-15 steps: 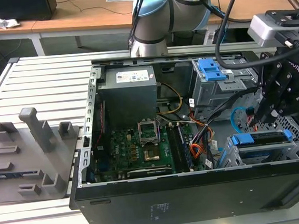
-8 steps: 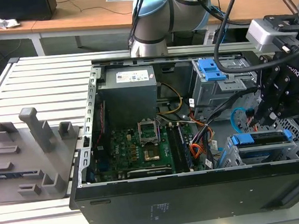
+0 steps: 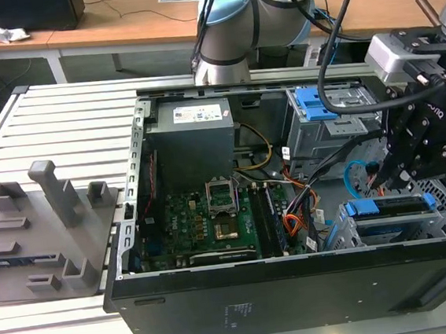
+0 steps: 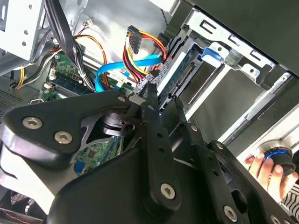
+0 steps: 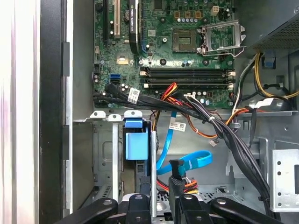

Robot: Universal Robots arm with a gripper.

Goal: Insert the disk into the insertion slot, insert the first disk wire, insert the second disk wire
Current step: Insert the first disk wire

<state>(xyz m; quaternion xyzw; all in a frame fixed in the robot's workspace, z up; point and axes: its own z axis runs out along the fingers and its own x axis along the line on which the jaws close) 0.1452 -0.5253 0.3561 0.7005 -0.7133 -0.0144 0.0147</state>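
Disk [image 3: 391, 208] sits inside the insertion slot [image 3: 346, 235], its blue carrier showing at the slot's upper edge. Gripper [image 3: 377, 170] hangs just beside the slot; it is part open. The 2 cables, first disk wire [image 5: 189, 186] and looped second disk wire [image 5: 191, 161], lie beside the slot, near the gripper.

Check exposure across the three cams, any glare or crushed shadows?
First wrist view: blown-out white beyond the case wall, motherboard evenly lit. Second wrist view: bright sheen on the insertion slot, hand dark in front. Exterior view: glare on the white table top, case interior shaded.
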